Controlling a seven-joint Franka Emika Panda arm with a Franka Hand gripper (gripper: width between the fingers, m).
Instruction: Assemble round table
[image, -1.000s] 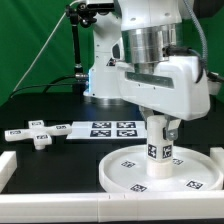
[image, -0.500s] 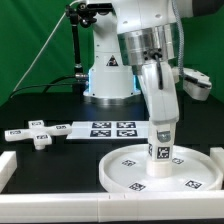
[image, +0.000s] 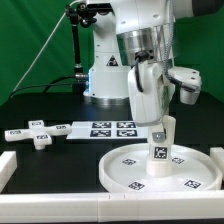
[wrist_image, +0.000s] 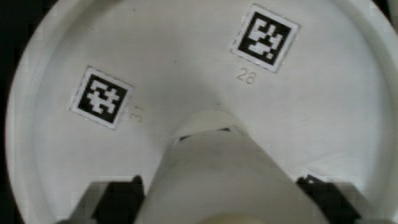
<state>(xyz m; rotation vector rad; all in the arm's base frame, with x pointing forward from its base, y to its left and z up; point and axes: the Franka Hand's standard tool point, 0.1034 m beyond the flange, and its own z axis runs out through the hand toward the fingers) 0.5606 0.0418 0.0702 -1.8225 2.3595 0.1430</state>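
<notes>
The large rimmed round disc (image: 125, 175) lies flat on the black table at the exterior view's front right and fills the wrist view (wrist_image: 178, 60). The thick short cylinder (image: 159, 150) stands on the disc near its middle and carries a tag. My gripper (image: 163, 128) comes down from above and is shut on the cylinder's upper part. In the wrist view the cylinder (wrist_image: 222, 170) sits between my two dark fingers (wrist_image: 121, 197). The small cross-shaped piece (image: 38, 134) lies on the table at the exterior view's left.
The marker board (image: 112, 128) lies behind the disc. White border rails run along the front (image: 60, 205) and the left corner (image: 5, 165). The robot's base (image: 105, 75) stands at the back before a green backdrop.
My wrist has turned about its vertical axis, with the hand's body swinging round above the cylinder. The cylinder stays on the disc at about the same spot.
</notes>
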